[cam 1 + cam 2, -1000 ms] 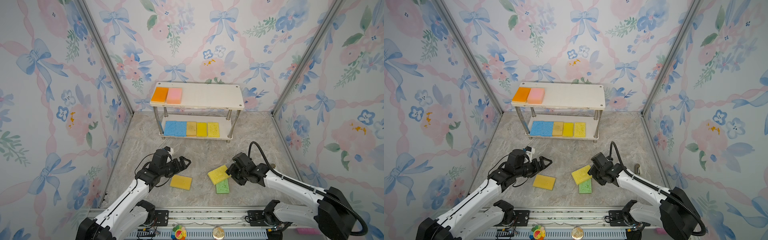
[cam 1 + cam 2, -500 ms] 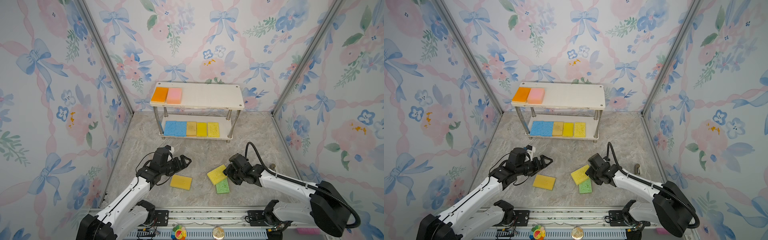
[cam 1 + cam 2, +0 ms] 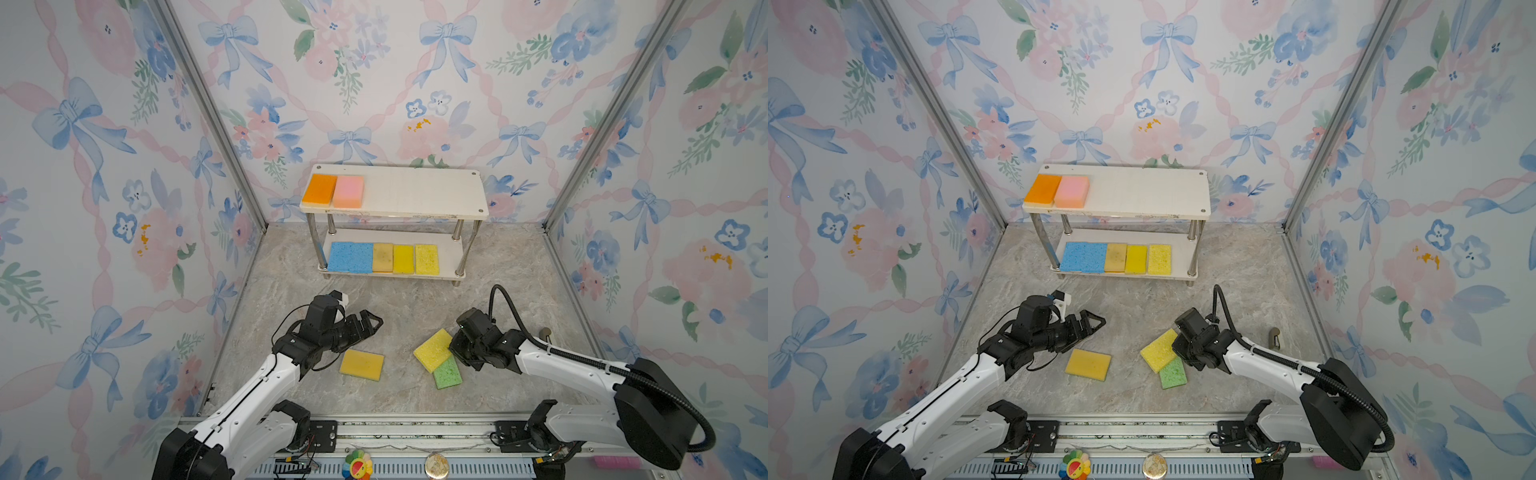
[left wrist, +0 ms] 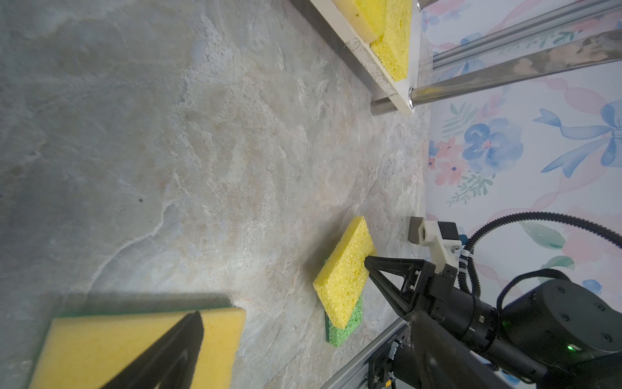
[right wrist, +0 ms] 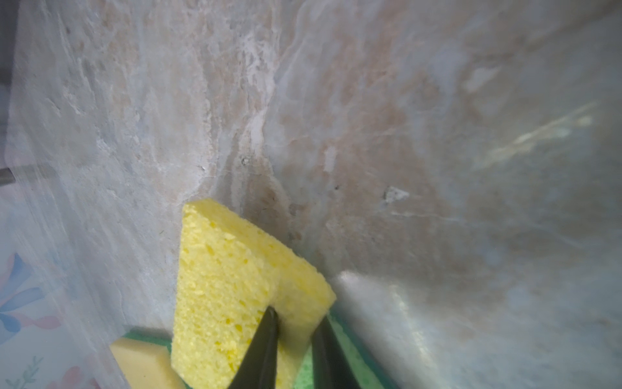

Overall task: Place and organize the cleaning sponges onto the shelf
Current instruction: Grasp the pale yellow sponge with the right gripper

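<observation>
Now that your right gripper has drawn its fingers in from a wider spread a second ago, they pinch the right-hand edge of the bright yellow sponge. That sponge lies on the worktop in front of the shelf, below its right-hand legs, and half covers the green sponge. The grip looks made, so the next step is probably the lift and carry to the shelf. From these views you cannot tell whether the sponge has left the green one yet. The left wrist view shows it tilted, with the gripped side raised.

Compared with the earlier frame, the right arm has edged slightly closer to the sponge, which sits in nearly the same spot. Your left gripper has not shifted. Its fingers are spread wide and hold nothing, and it hovers in front of the shelf's left-hand legs, just beyond the tan-yellow sponge.

The shelf looks the same as before. The orange sponge and pink sponge sit side by side at the left end of its upper board. The blue sponges and three yellowish sponges line its lower board. Three sponges remain off the shelf, and most of the upper board is bare.
</observation>
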Robot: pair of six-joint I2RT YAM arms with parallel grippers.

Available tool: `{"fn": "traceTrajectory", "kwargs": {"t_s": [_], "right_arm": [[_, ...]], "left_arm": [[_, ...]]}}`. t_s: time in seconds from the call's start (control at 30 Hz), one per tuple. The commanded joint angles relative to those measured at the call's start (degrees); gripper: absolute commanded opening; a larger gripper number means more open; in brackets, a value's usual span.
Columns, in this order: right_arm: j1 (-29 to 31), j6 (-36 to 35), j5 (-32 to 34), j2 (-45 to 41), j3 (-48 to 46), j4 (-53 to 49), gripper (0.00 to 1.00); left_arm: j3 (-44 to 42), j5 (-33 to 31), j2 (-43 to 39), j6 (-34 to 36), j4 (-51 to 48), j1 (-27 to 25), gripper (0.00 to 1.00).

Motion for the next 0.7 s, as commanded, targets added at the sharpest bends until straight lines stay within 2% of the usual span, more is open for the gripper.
{"fn": "traceTrajectory", "kwargs": {"t_s": [0.0,0.13,0.27,0.43,0.57,0.67], "right_arm": [[-0.4,-3.2,2.6,-1.5,2.8,-4.2,0.12],[-1.8,-10.1,2.6,-2.7,8.6,-9.5,0.07],[-4.5,-20.1,-0.9,-2.4,16.3,-13.6,0.05],[-9.7,-34.4,-14.9,0.9,27.6,-17.5,0.04],[-11.9,-45.1,-25.5,4.1,37.3,-23.2,0.05],[-12.9,-47.8,-31.5,5.5,41.3,-24.7,0.05]], "left_arm": [[1.0,0.4,-0.8,0.9,0.5,-0.1,0.98],[1.7,1.2,-0.9,1.5,0.6,-0.1,0.98],[3.6,4.1,-0.2,2.6,1.4,-0.1,0.98],[5.4,11.2,0.7,1.0,8.1,0.0,0.98],[3.9,18.2,1.3,-7.5,21.7,-0.1,0.98],[0.8,21.3,1.9,-16.9,35.9,-0.4,0.94]]}}
